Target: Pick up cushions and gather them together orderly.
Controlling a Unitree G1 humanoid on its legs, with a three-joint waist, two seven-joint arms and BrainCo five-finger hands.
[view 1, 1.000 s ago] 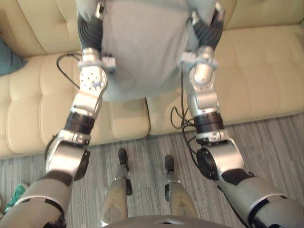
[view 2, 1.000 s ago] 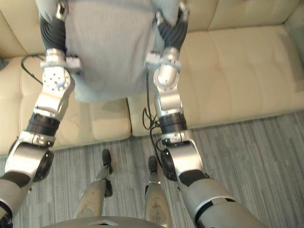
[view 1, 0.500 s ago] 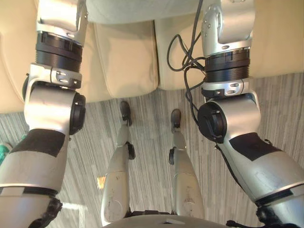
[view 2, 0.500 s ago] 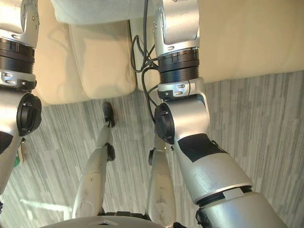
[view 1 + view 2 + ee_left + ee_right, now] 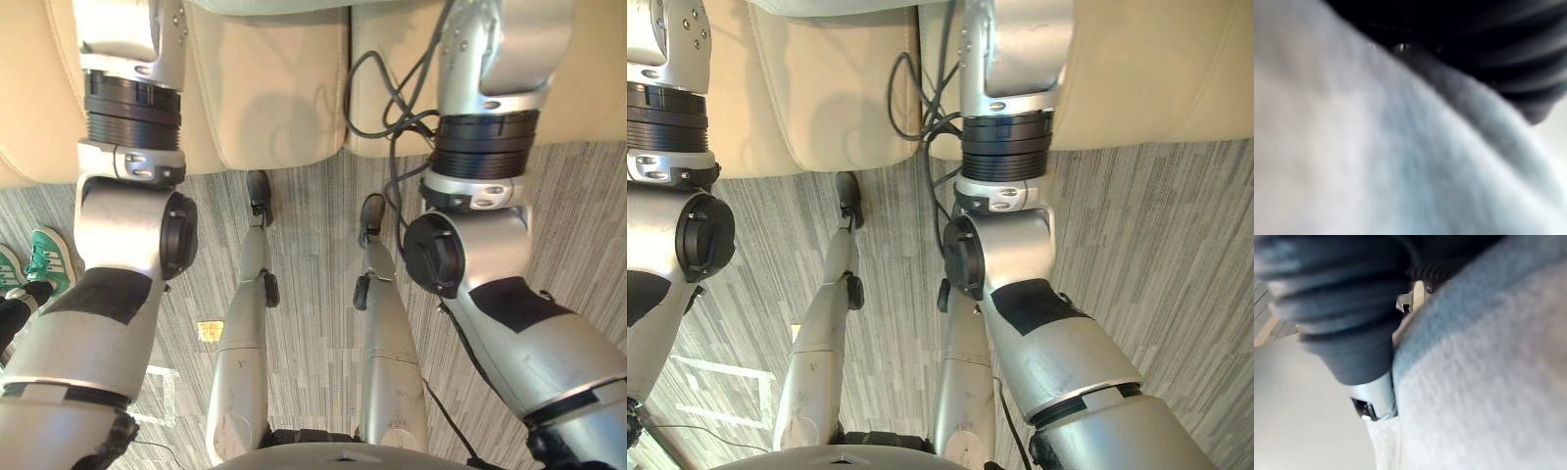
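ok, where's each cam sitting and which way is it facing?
Left eye view: on the head, facing steeply down at the striped floor and sofa front; both arms show.
Right eye view: same spot, slightly rightward; shares striped floor and sofa with it.
Left wrist view: on the left wrist, pressed against the grey cushion; left hand cover shows.
Right wrist view: right wrist, against grey cushion too; right hand cover shows.

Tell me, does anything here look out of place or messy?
Nothing looks spilled or damaged. Two small things stand out: a yellowish scrap lies on the striped grey floor, and a person's green shoes stand close on the robot's left. The grey cushion sits right against both wrist cameras.
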